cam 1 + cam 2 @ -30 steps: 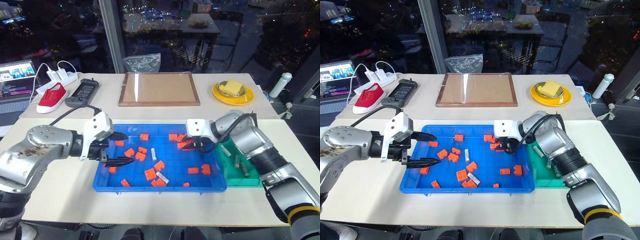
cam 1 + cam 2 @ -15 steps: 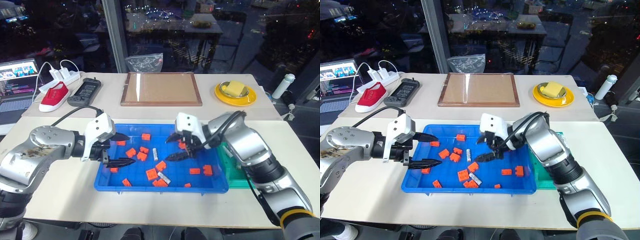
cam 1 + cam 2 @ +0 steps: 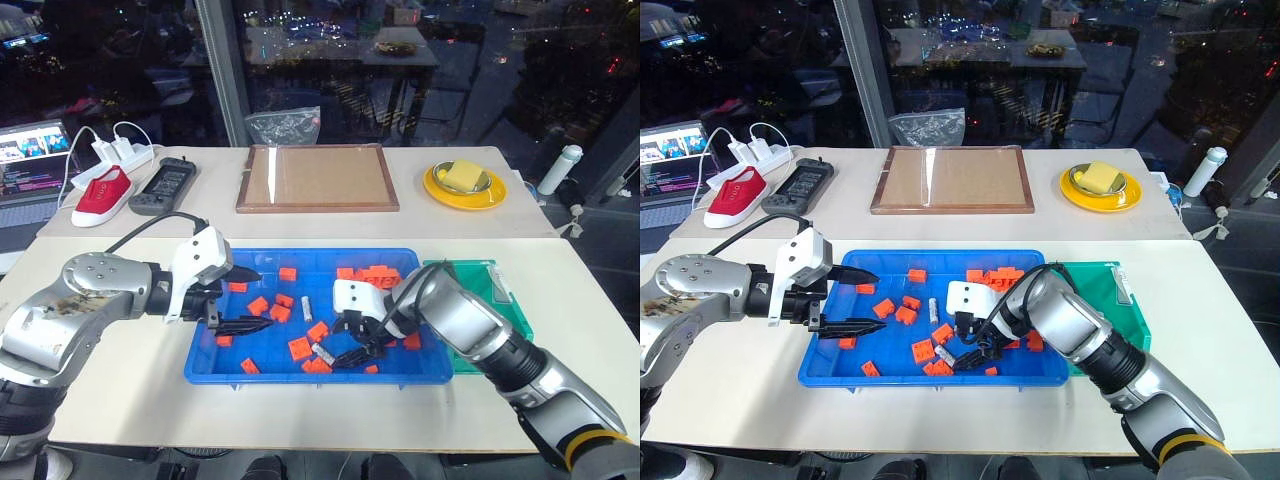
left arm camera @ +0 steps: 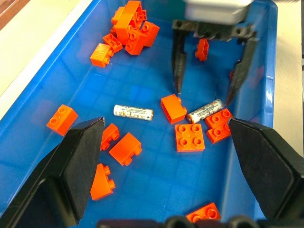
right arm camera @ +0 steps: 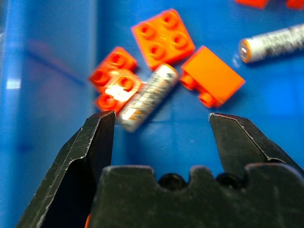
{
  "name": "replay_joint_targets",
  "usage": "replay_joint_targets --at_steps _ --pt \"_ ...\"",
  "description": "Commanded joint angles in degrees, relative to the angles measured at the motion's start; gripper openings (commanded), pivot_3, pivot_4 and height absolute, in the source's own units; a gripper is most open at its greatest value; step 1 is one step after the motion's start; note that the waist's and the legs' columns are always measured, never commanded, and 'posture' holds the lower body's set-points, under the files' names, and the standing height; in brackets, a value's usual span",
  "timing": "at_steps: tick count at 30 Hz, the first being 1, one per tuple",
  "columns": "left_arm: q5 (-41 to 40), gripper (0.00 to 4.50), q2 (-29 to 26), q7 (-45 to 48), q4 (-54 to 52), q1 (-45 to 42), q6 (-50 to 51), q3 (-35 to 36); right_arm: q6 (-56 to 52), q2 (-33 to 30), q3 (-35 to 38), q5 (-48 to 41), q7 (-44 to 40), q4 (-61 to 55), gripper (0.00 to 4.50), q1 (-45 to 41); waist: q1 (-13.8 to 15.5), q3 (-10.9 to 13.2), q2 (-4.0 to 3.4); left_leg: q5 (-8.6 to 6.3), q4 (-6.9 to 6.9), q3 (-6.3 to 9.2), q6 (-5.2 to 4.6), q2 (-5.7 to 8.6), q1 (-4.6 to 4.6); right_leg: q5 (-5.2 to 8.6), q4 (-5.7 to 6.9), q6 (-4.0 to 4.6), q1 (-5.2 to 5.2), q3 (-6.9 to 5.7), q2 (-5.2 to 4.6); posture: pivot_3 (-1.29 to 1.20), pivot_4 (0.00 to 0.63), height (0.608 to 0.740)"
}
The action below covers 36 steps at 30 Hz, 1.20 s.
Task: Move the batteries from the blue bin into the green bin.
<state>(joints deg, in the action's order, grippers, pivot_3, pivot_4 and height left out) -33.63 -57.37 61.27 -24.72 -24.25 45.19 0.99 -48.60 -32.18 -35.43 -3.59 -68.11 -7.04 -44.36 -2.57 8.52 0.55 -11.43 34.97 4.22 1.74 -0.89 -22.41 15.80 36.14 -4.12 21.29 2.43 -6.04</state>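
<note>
Right hand (image 3: 352, 345) now down inside the large shallow bright blue plastic bin (image 3: 214, 352), moved in from its green-bin side over the last second; fingers spread wide, holding nothing, straddling a silver-grey cylindrical battery (image 4: 204, 110) wedged among orange studded plastic blocks (image 4: 189, 137). Second battery (image 4: 133, 112) lying loose nearby on the blue floor. Left hand (image 3: 243, 299) hovering at the bin's left end, fingers apart, empty, unmoved. Small teal-green plastic bin (image 3: 472, 309) touching the blue one's right side. Likely next: closing on the wedged cell.
</note>
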Motion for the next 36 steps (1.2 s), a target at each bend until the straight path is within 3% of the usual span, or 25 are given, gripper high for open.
replay_joint_targets --at_steps 1,4,7,12,15,19,24,36 --pt "-0.3 4.50 -0.4 -0.4 -1.9 -0.2 -0.2 1.1 -1.1 1.0 0.1 -0.5 0.5 -0.7 3.69 -1.2 0.0 0.0 0.00 0.00 0.00 0.00 0.00 0.00 0.00 0.00 0.00 0.00 0.00 0.00 0.00 0.00 0.150 0.740" --pt "-0.1 4.50 -0.1 -1.1 -1.8 -0.3 -0.4 1.5 -1.0 1.4 -0.8 0.0 0.9 -0.8 3.69 -0.7 -0.1 0.0 0.00 0.00 0.00 0.00 0.00 0.00 0.01 0.00 0.00 0.00 0.00 0.00 0.00 0.00 0.150 0.740" --pt "-0.5 4.50 0.1 -1.6 -1.8 -0.9 -0.3 1.7 -0.1 1.5 -1.2 0.7 1.7 -0.6 3.01 -0.4 0.0 0.0 0.00 0.00 0.00 0.00 0.00 -0.01 0.01 0.00 0.00 0.00 0.00 0.00 0.00 0.00 0.150 0.740" --pt "-0.6 4.50 0.0 -1.8 -1.6 -1.0 -0.5 1.6 3.6 0.6 -1.5 2.7 2.7 1.2 1.30 -0.9 0.0 0.0 0.00 0.00 0.00 0.00 0.00 0.00 0.02 0.00 -0.01 0.00 0.00 0.00 0.00 0.00 0.150 0.740" --pt "-0.5 4.50 0.2 -2.0 -1.2 -1.6 -0.4 1.1 11.1 -2.8 -0.3 4.0 0.3 2.0 0.29 -1.4 0.0 0.0 0.00 0.00 0.00 0.00 0.00 0.00 0.02 0.00 -0.02 0.00 0.00 0.00 0.00 0.00 0.150 0.740" --pt "-0.5 4.50 0.4 -1.8 -0.8 -2.2 -0.3 0.9 16.5 -7.1 3.2 1.1 -4.9 -0.1 0.24 -1.8 0.1 0.0 0.02 0.00 0.01 0.00 0.00 0.01 0.00 0.00 -0.06 0.00 -0.03 0.00 -0.01 0.00 0.150 0.740" --pt "0.4 4.50 0.8 -1.0 0.6 -2.9 -1.4 -0.3 10.8 -8.4 15.9 -8.5 -7.1 1.7 0.24 -4.2 -0.3 0.0 0.03 0.00 0.00 -0.01 0.00 -0.02 0.04 0.00 -0.08 0.00 0.01 0.00 0.01 0.00 0.150 0.740" --pt "3.0 4.50 2.8 0.8 4.0 -5.9 -4.4 -3.5 10.8 -29.9 26.4 -7.7 -10.4 13.4 0.24 -3.0 1.0 0.0 0.04 -0.03 0.02 -0.04 -0.05 0.02 -0.15 0.00 -0.15 0.00 -0.02 0.01 -0.02 0.00 0.150 0.740"
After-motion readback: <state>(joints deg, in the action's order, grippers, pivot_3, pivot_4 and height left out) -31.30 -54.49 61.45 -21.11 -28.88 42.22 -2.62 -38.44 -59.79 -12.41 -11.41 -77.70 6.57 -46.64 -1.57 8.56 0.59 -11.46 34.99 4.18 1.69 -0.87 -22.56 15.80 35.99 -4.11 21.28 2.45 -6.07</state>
